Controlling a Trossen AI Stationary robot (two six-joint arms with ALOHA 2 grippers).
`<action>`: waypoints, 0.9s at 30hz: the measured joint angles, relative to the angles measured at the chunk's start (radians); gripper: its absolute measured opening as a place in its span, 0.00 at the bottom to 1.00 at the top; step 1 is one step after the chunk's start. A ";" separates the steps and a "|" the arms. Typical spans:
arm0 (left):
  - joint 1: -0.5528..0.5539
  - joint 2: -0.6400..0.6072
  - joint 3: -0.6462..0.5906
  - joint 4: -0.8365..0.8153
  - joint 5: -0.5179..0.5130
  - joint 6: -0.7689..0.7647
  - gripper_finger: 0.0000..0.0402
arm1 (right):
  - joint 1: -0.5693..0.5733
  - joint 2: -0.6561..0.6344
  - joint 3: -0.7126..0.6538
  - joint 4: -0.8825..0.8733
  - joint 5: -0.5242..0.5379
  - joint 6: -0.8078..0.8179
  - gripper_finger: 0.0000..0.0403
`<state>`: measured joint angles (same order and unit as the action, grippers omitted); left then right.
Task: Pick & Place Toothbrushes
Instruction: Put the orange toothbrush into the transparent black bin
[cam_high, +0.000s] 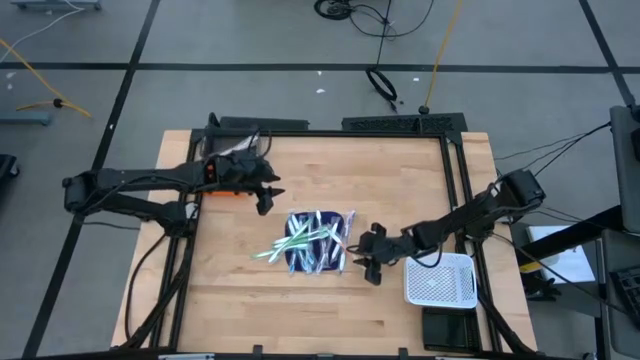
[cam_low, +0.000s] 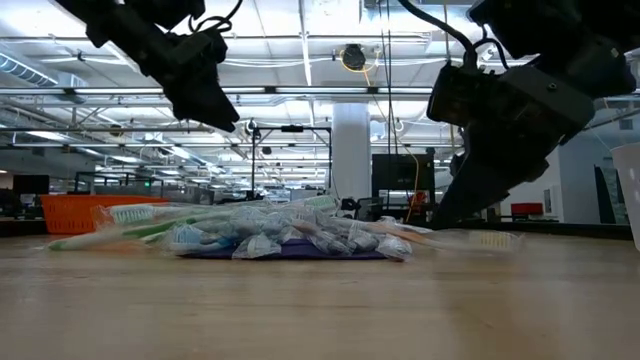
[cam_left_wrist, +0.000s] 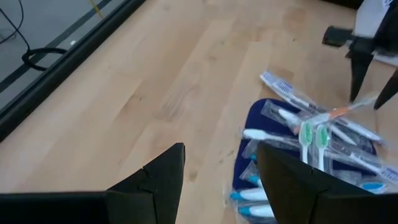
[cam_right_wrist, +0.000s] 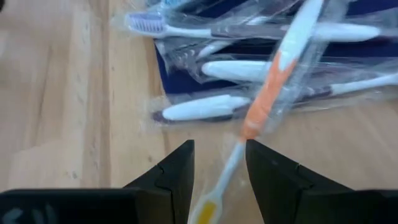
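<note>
no legible text, labels, brands, numbers, signs

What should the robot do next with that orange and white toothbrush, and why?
Probably close the right pincer on the orange and white toothbrush. Its thin end already lies between the open fingers, low over the table beside the pile on the dark blue mat. The left pincer waits open above the pile's other side.

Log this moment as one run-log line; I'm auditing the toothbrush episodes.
left gripper: open, above table left of pile | right gripper: open, straddling orange-handled toothbrush | toothbrushes: piled on blue mat | white basket: empty
</note>
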<state>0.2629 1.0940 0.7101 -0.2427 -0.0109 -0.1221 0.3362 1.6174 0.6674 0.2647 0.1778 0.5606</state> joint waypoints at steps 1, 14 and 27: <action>-0.002 0.001 0.000 0.006 0.000 0.000 0.50 | 0.001 0.009 0.000 0.008 -0.001 0.000 0.33; -0.006 0.001 0.000 0.017 0.000 0.005 0.50 | 0.000 0.089 0.001 0.069 -0.015 0.007 0.32; -0.006 0.000 0.000 0.017 0.000 0.006 0.50 | 0.000 0.070 0.001 0.028 0.058 -0.005 0.01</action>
<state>0.2573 1.0943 0.7101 -0.2260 -0.0113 -0.1166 0.3359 1.6872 0.6680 0.2927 0.2362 0.5555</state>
